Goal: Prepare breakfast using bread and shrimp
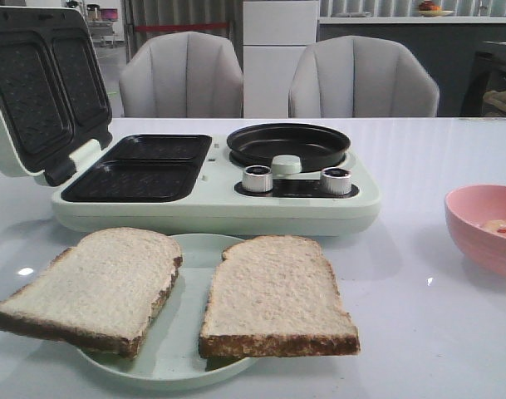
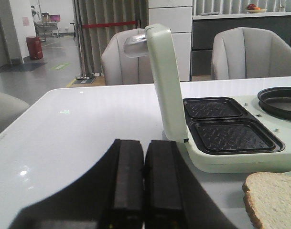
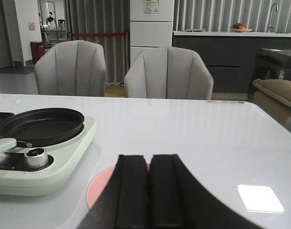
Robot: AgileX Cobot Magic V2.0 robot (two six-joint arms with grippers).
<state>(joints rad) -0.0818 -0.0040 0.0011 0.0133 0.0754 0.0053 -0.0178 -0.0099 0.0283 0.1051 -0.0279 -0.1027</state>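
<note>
Two slices of bread, one on the left and one on the right, lie side by side on a pale green plate at the table's front. A corner of one slice shows in the left wrist view. The shrimp lie in a pink bowl at the right; the bowl's rim shows in the right wrist view. My left gripper is shut and empty above the table, left of the breakfast maker. My right gripper is shut and empty over the bowl. Neither gripper shows in the front view.
A pale green breakfast maker stands behind the plate, its lid open upright at the left, with two dark sandwich plates, a round black pan and two silver knobs. Two grey chairs stand behind the table.
</note>
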